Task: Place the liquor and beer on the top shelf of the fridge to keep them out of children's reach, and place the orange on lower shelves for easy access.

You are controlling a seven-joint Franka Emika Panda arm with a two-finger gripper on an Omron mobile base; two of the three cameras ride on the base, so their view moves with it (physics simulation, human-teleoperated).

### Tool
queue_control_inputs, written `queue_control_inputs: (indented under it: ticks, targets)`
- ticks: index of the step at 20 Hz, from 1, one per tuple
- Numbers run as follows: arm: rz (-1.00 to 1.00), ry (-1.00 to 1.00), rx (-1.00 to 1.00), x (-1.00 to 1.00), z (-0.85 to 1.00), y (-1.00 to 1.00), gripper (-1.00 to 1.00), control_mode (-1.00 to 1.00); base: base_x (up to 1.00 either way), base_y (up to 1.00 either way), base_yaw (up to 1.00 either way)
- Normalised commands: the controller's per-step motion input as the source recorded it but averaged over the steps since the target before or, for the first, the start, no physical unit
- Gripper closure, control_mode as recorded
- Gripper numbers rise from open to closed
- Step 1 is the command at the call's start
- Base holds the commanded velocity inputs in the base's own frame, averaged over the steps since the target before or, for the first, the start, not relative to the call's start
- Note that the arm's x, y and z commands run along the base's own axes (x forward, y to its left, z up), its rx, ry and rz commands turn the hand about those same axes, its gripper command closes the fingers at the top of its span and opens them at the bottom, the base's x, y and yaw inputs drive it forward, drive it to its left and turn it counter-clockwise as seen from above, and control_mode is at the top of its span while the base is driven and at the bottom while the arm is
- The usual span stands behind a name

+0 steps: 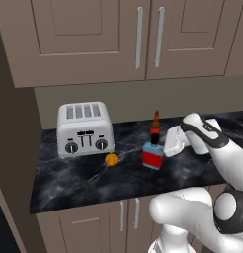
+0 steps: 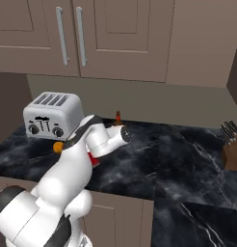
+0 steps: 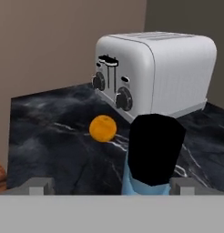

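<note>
While our gripper (image 3: 111, 185) hangs spread wide around the liquor (image 1: 153, 157) cap, the orange (image 1: 111, 159) lies beside the toaster (image 1: 85, 129), the beer (image 1: 155, 124) behind.

Light is even and diffuse, with no single visible source; these rendered pictures are moderately bright, without grain or motion blur. The black marble counter (image 1: 84, 173) stays dark, its white veins crisp in both base views. The toaster (image 1: 85, 129) carries soft highlights on its rounded top and sides rather than hard glare, and casts barely any shadow. The orange (image 3: 103, 128) drops a faint dark patch beneath itself in the hand view. There, the liquor (image 3: 152, 157) cap sits very close, a flat black shape without detail. Edges look slightly soft and low in resolution; straight cabinet lines show no bending.
</note>
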Motion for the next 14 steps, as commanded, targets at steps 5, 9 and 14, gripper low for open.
queue_control_inputs:
  ticks: [5,9,14]
  targets:
    - [0.02,0.00,0.00,0.24,-0.25,0.04,-1.00,-1.00,0.00,0.00,0.00]
    - [0.01,0.00,0.03,0.23,-0.23,0.00,-1.00,-1.00,0.00,0.00,0.00]
    - [0.00,-0.03,0.04,0.22,-0.18,0.00,-1.00,-1.00,0.00,0.00,0.00]
